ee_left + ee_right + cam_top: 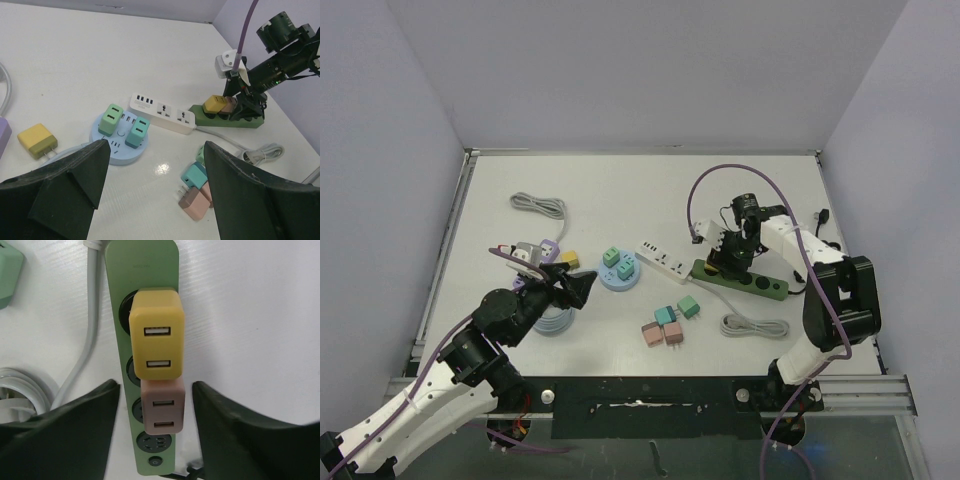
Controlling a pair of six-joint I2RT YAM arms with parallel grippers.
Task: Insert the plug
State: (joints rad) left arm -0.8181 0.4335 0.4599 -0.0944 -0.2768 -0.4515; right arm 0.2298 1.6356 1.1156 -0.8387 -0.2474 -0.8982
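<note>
The pink plug (pixel 162 411) sits in the green strip (pixel 141 270), at four o'clock from the yellow plug (pixel 157 335), at the table's (pixel 620 190) three o'clock. The right gripper (pixel 155 390) straddles it, fingers (pixel 65 430) apart; the left gripper (pixel 156 145) is spread too. Likely light, rigid, smooth plastic: pinch its flat sides squarely, press straight down.

1. The yellow plug (pixel 157 335) and pink plug (pixel 162 410) cover the sockets under them on the strip (pixel 112 290).
2. The left edge cuts off the mint plug (pixel 7 270) and the cable (pixel 17 390).
3. From above, the right pincer (pixel 720 262) hides the pink plug on the strip.
</note>
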